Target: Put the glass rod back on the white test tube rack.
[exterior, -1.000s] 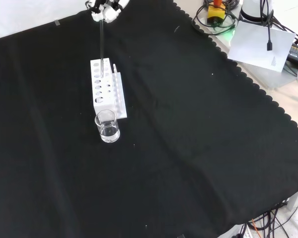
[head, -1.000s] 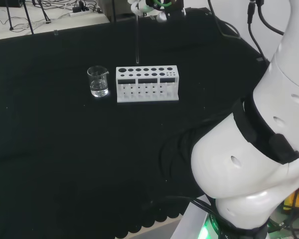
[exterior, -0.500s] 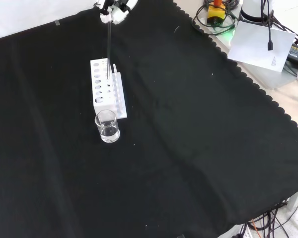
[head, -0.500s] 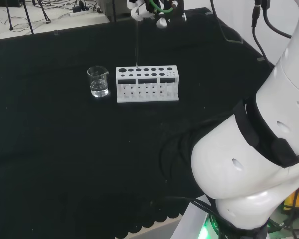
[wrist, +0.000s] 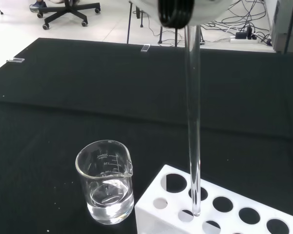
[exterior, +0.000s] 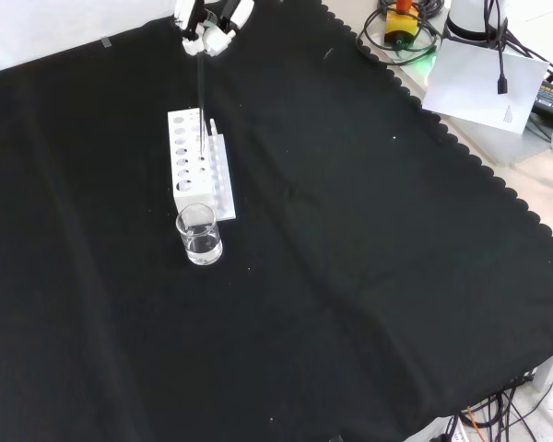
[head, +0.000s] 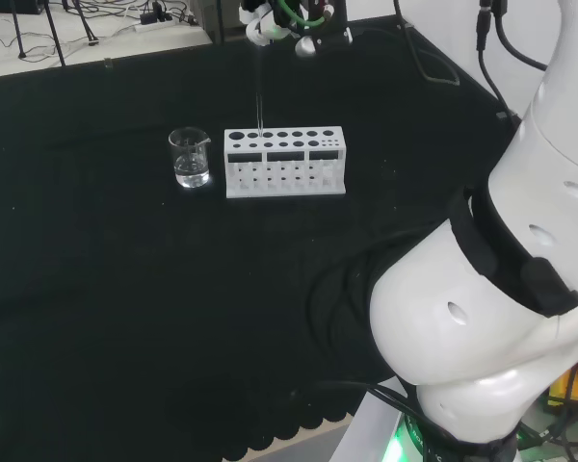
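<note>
One glass rod [wrist: 193, 122] hangs upright from our hand [exterior: 207, 23], fingers pinching its top end. We see its lower tip at the hole row of the white rack [head: 285, 162], near the end closest to the beaker [wrist: 106, 183]. In the wrist view the tip shows against the white between holes, just at rack-top level; it's not inside one. Beaker stands just beside the rack on the black cloth [exterior: 350, 276], a little clear liquid in it.
</note>
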`<state>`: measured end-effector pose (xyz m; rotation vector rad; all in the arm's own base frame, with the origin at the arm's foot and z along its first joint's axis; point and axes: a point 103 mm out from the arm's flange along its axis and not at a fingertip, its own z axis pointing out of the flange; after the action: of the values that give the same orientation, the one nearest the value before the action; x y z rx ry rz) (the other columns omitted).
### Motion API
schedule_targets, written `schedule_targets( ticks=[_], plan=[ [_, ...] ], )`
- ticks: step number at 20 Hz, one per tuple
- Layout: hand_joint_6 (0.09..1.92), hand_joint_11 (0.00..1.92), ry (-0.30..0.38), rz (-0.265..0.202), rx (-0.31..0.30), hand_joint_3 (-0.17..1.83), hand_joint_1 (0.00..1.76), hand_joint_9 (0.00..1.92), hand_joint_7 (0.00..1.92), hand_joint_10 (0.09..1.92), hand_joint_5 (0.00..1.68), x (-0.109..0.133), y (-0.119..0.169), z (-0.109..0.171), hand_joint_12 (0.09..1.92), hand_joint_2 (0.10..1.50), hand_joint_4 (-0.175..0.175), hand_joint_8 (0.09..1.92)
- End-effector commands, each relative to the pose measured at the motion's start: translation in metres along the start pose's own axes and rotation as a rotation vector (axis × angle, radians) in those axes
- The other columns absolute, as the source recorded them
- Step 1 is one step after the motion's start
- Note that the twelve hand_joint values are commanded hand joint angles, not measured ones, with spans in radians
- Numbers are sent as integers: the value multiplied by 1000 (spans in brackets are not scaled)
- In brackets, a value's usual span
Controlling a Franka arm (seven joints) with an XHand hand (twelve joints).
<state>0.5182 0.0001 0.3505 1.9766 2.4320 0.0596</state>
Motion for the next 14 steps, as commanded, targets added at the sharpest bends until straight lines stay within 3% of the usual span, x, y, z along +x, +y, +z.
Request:
schedule_targets(
  ticks=[1, 14],
  plan=[
    [604, 1647, 8, -2, -6, 282, 1298, 1675, 1129, 846, 1068, 3, 2, 6, 676, 931, -175, 1113],
    [603, 1648, 18, -14, 2, 282, 1298, 1675, 1130, 846, 1069, 6, 13, 18, 677, 930, -175, 1110]
  ],
)
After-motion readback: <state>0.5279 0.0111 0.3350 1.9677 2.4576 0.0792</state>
